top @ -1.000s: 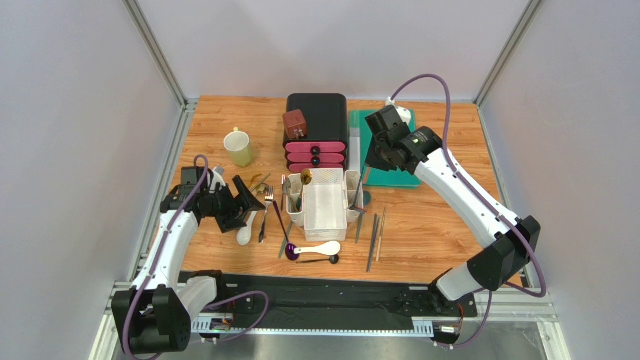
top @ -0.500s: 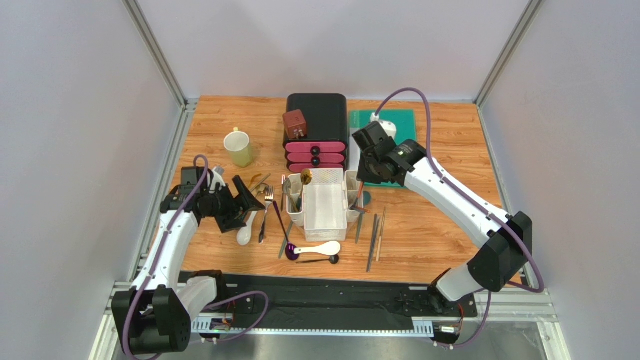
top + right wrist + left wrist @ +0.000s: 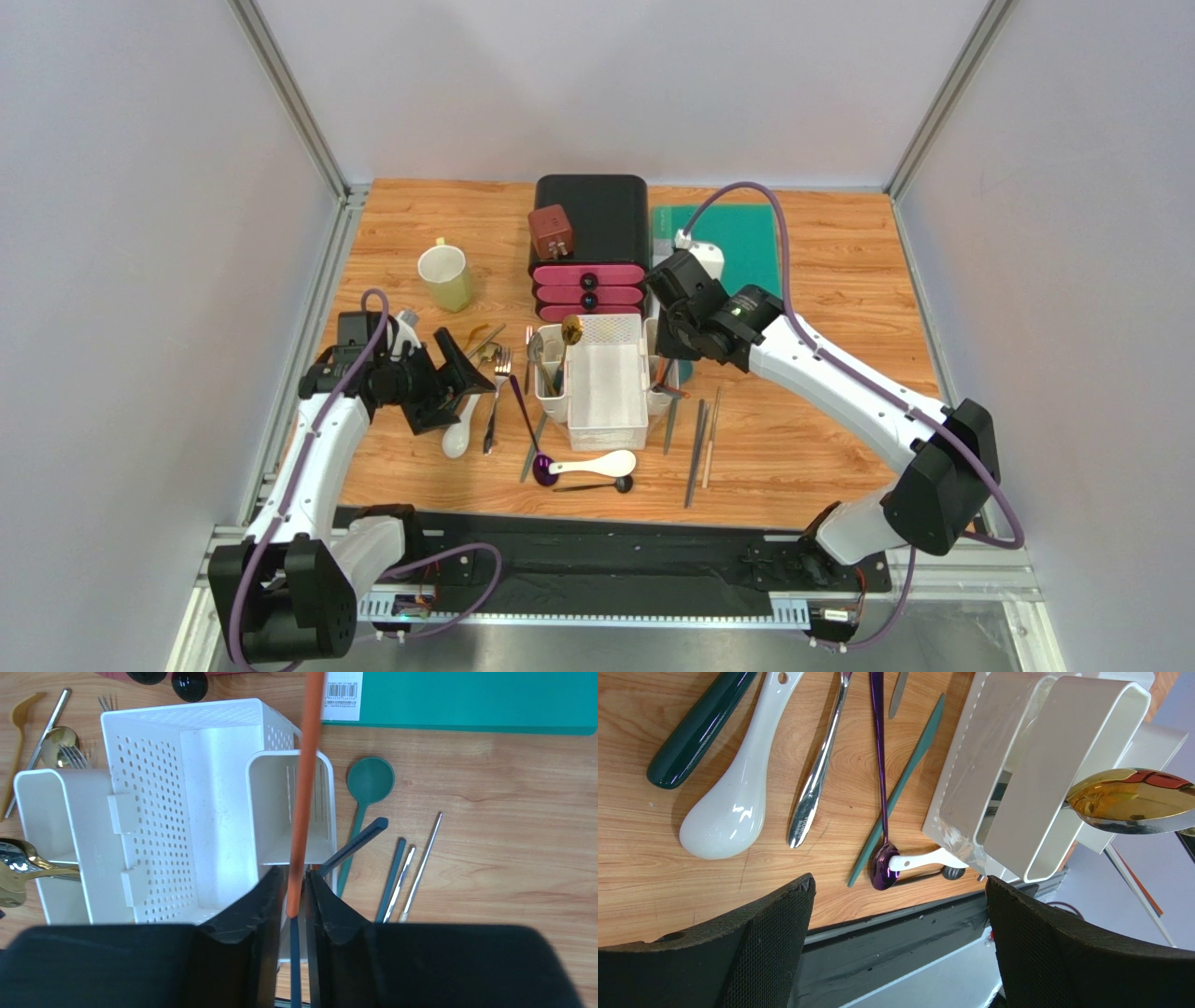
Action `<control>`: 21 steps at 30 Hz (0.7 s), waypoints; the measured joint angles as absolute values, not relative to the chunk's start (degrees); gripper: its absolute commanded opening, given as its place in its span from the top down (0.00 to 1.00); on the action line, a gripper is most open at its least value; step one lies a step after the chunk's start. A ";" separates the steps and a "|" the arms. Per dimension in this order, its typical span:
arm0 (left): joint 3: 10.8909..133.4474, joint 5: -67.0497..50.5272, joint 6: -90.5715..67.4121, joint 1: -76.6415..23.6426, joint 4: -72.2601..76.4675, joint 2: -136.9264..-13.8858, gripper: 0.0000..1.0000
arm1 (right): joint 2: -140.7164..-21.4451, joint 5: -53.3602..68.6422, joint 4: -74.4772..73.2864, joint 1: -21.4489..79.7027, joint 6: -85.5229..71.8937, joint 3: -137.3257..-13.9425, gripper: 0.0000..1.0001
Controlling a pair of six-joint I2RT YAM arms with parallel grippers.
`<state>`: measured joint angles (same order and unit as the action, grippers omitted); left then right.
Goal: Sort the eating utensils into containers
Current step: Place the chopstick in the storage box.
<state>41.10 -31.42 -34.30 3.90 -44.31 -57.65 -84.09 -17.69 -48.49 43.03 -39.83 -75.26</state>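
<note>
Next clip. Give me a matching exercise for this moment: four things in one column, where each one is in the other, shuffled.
Things:
1 orange chopstick
2 purple spoon
3 teal spoon
4 mug

Places:
a lying flat, left of the caddy
b upright, left of the drawer box
c between the fingers of the right gripper
d lying flat, right of the caddy

Pairs: 1-c, 2-a, 3-d, 4-b
</note>
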 measured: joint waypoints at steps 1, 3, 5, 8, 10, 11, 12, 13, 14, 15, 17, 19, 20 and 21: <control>41.12 -31.42 -34.30 3.90 -44.31 -57.65 0.04 | -83.90 -17.80 -48.38 43.07 -39.75 -75.07 0.72; 41.10 -31.40 -34.30 3.90 -44.31 -57.65 0.04 | -83.79 -17.98 -48.36 43.09 -39.70 -74.76 0.69; 41.10 -31.42 -34.30 3.90 -44.31 -57.65 0.04 | -83.79 -18.06 -48.25 43.11 -39.68 -74.48 0.68; 41.10 -31.42 -34.30 3.90 -44.31 -57.65 0.04 | -83.79 -18.15 -48.25 43.11 -39.66 -74.17 0.66; 41.10 -31.42 -34.28 3.90 -44.31 -57.65 0.04 | -83.79 -18.15 -48.23 43.11 -39.66 -74.17 0.65; 41.12 -31.42 -34.28 3.90 -44.31 -57.65 0.04 | -83.79 -18.17 -48.23 43.11 -39.64 -74.17 0.65; 41.12 -31.42 -34.26 3.90 -44.31 -57.65 0.04 | -83.79 -18.20 -48.23 43.11 -39.64 -74.17 0.65; 41.10 -31.42 -34.28 3.90 -44.31 -57.65 0.04 | -83.79 -18.24 -48.23 43.11 -39.62 -74.17 0.65; 41.10 -31.42 -34.26 3.90 -44.31 -57.65 0.04 | -83.79 -18.35 -48.21 43.11 -39.62 -74.17 0.65; 41.10 -31.42 -34.26 3.90 -44.31 -57.65 0.04 | -83.79 -18.41 -48.18 43.11 -39.62 -74.17 0.65; 41.10 -31.42 -34.28 3.90 -44.31 -57.65 0.04 | -83.79 -18.39 -48.12 43.11 -39.62 -74.11 0.65; 41.10 -31.42 -34.26 3.90 -44.31 -57.65 0.04 | -83.79 -18.39 -48.07 43.11 -39.62 -73.89 0.65; 41.10 -31.40 -34.26 3.90 -44.31 -57.65 0.04 | -83.79 -18.39 -48.07 43.11 -39.59 -73.76 0.65; 41.10 -31.42 -34.26 3.90 -44.31 -57.65 0.04 | -83.79 -18.39 -48.01 43.11 -39.57 -73.60 0.65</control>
